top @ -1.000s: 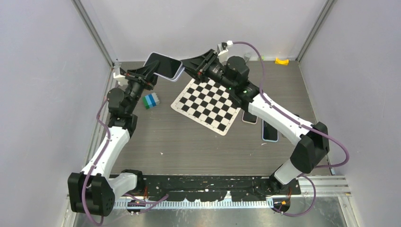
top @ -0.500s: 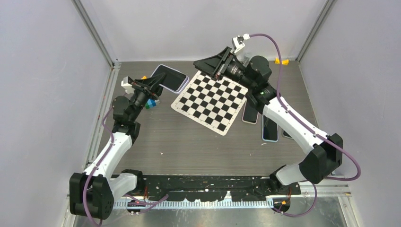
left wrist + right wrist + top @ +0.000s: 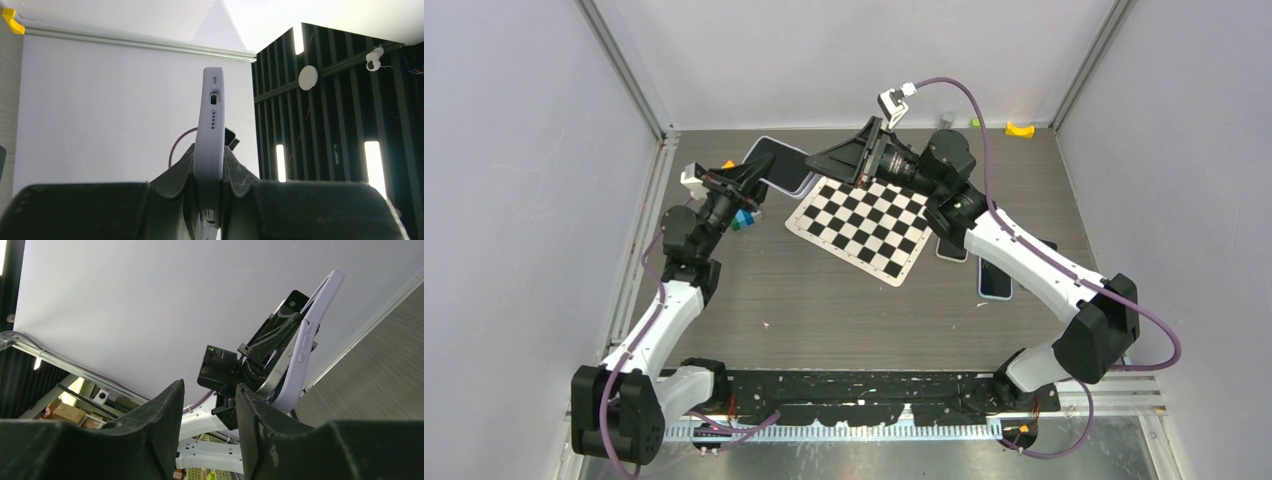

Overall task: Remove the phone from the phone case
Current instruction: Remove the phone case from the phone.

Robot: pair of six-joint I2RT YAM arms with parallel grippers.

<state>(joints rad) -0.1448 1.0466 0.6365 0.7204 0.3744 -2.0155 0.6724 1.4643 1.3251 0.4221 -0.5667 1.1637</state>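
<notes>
The left claw (image 3: pixel 210 159) is clenched on the lavender phone case (image 3: pixel 211 115), raised off the counter (image 3: pixel 824 300), presumably to expose its free end. The phone (image 3: pixel 786 165) sits only partly inside. The right claw (image 3: pixel 207 390) is released, empty and near the case.
</notes>
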